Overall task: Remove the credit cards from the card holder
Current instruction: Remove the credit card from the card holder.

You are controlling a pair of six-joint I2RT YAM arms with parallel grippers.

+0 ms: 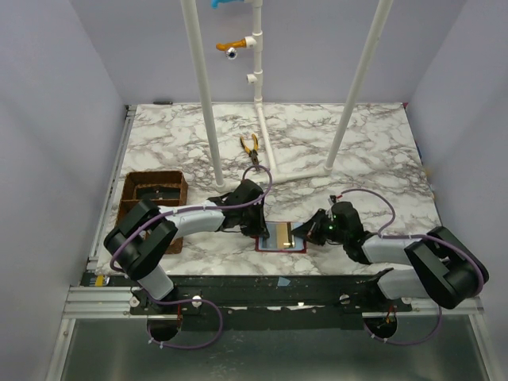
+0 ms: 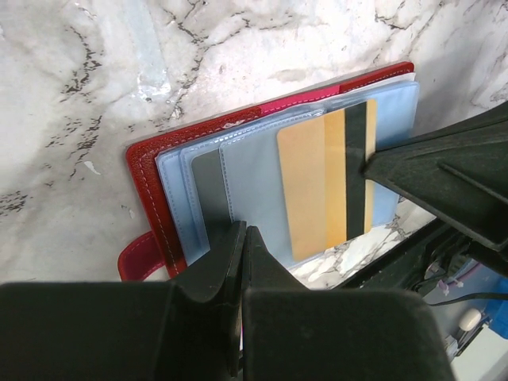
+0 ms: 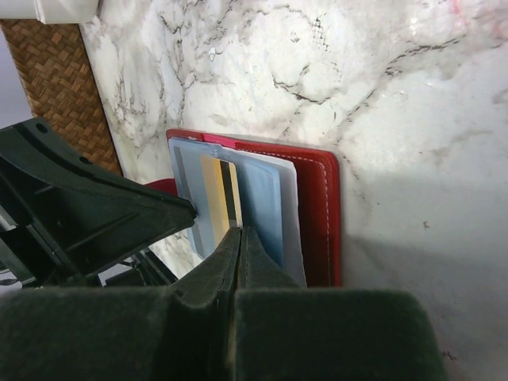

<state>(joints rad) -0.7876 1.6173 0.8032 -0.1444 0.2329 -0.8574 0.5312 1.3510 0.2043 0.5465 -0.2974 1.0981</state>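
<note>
a: where is the card holder [image 1: 282, 236]?
b: it lies open on the marble surface [image 1: 357, 151], close to the near edge, between the two arms. the red cover is down and the pale blue-grey panels face up. a tan card [image 2: 313, 190] with a dark stripe shows in a clear pocket.
a: and the end effectors?
b: both are pressed together, the right one pinching the tan card's edge. the left end effector [image 2: 242, 232] rests its closed tip on the left edge of the panels, i'd say to pin the holder so it can't skid. the right end effector [image 3: 238, 232] has its closed tip on the card.
a: why closed?
b: probably to pull the card out of its pocket by its edge. i cannot tell whether the card is coming free yet.
a: anything nearby?
b: a brown woven tray [image 1: 151, 194] well to the left, and pliers [image 1: 251, 147] farther back.
</note>
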